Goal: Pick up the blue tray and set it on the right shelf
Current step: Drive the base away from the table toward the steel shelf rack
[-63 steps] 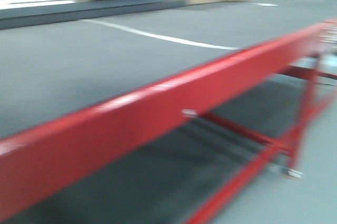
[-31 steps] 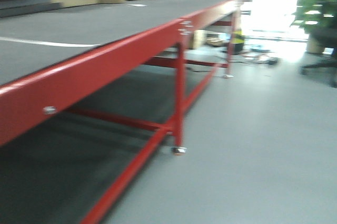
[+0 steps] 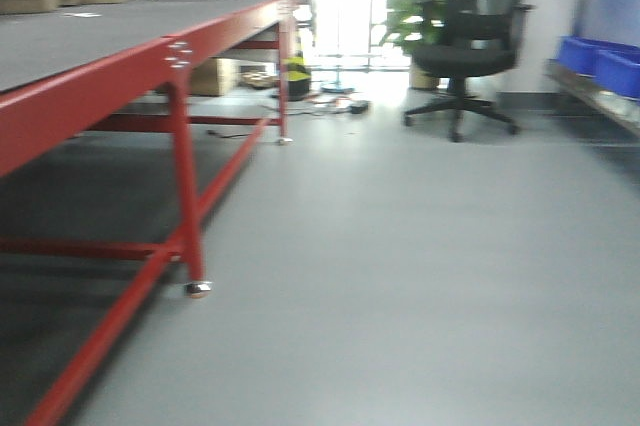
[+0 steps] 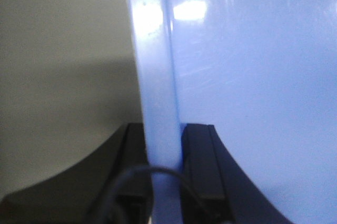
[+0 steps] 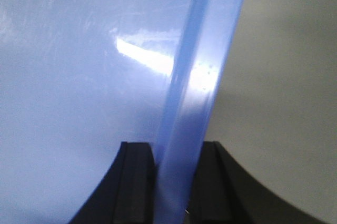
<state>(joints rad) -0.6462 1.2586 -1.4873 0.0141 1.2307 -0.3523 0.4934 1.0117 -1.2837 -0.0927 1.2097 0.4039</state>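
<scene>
Two grippers carry the shallow, glossy periwinkle-blue plastic tray (image 4: pixel 253 77) between them. Our left gripper (image 4: pixel 164 145) is clamped on one flared rim, a black pad pressed to each side of it. Our right gripper (image 5: pixel 172 155) grips another rim the same way. Past each rim we see only a plain grey-beige surface. Ahead, slightly blurred, the long red-framed table (image 3: pixel 100 81) runs along our left. A black office chair (image 3: pixel 470 46) stands on the grey floor (image 3: pixel 400 276), with dark-blue storage bins (image 3: pixel 600 61) at the far right.
</scene>
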